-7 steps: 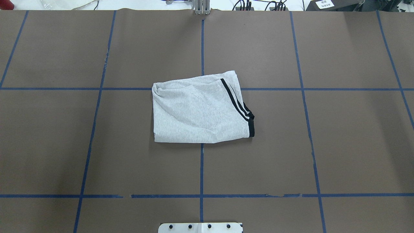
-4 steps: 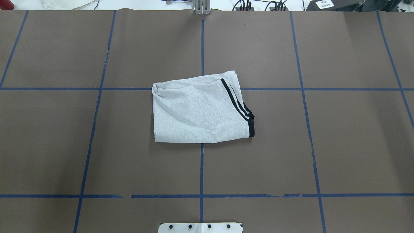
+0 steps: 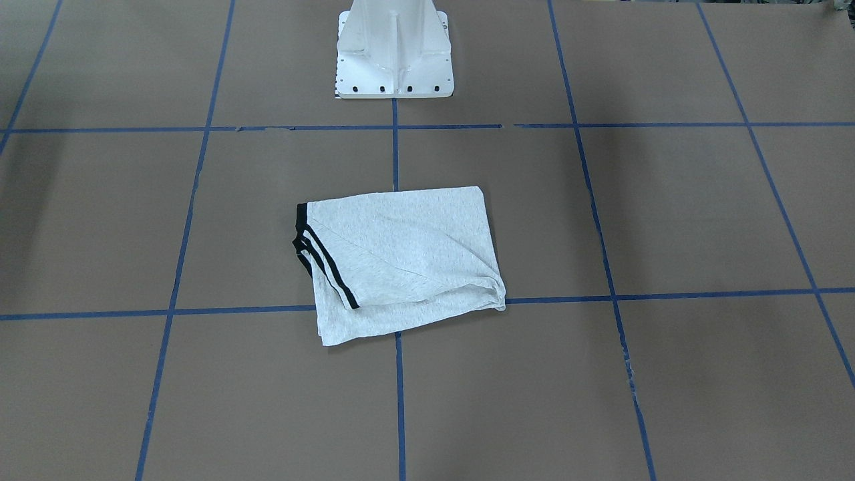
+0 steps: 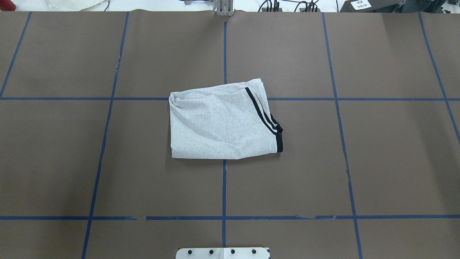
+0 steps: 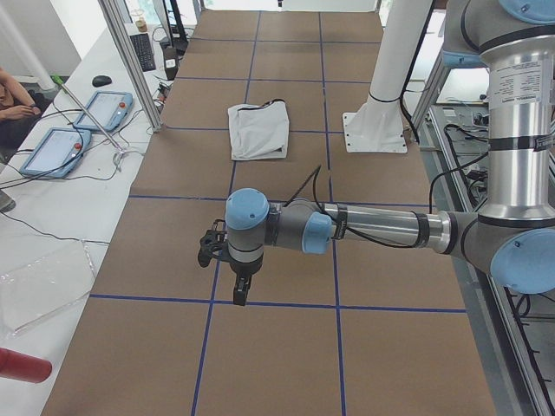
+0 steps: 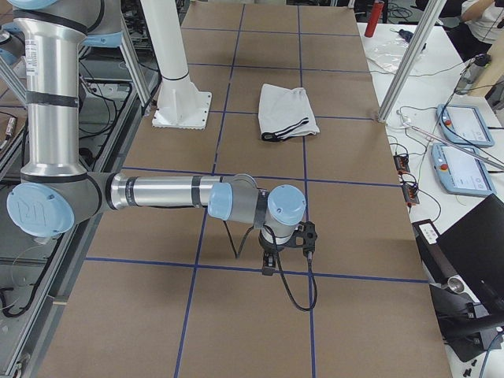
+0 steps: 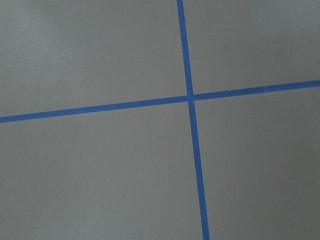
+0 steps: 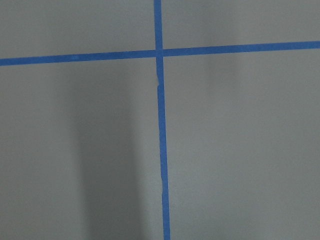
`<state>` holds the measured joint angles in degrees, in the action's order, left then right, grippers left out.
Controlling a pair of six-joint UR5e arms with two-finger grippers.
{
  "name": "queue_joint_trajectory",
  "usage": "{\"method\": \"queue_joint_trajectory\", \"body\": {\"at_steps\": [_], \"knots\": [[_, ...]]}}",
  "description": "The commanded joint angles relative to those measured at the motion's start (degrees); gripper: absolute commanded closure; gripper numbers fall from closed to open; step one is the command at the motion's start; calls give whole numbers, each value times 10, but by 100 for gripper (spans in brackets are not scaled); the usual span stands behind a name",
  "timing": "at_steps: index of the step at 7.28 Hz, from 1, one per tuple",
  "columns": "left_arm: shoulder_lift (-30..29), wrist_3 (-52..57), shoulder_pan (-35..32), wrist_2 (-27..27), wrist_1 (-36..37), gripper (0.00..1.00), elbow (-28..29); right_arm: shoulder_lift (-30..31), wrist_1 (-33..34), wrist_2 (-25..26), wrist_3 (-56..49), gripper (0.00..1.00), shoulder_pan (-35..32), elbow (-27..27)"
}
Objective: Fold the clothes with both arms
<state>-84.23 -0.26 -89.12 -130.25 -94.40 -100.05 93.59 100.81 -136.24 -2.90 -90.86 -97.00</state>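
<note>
The clothes are one light grey T-shirt (image 4: 219, 126) folded into a compact rectangle at the table's middle, its black double stripes (image 4: 262, 113) and a black hem showing on its right edge. It also shows in the front-facing view (image 3: 401, 260) and both side views (image 5: 258, 132) (image 6: 287, 110). Nothing touches it. My left gripper (image 5: 236, 286) hangs well above bare table far from the shirt, toward the table's left end. My right gripper (image 6: 272, 260) hangs likewise toward the right end. I cannot tell whether either is open or shut. Both wrist views show only brown table and blue tape.
The brown table cover (image 4: 107, 162) is crossed by blue tape lines (image 4: 224, 187). The white pedestal base (image 3: 394, 60) stands at the robot's edge. Teach pendants (image 5: 100, 111) (image 6: 461, 126), cables and a person's arm (image 5: 17, 108) lie beyond the far edge.
</note>
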Motion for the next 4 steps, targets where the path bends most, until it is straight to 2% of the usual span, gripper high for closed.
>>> {"method": "queue_joint_trajectory", "body": {"at_steps": [1, 4], "knots": [[-1, 0, 0, 0, 0, 0, -1, -3, 0, -1, 0, 0, 0, 0], [-4, 0, 0, 0, -1, 0, -1, -5, 0, -1, 1, 0, 0, -6]]}}
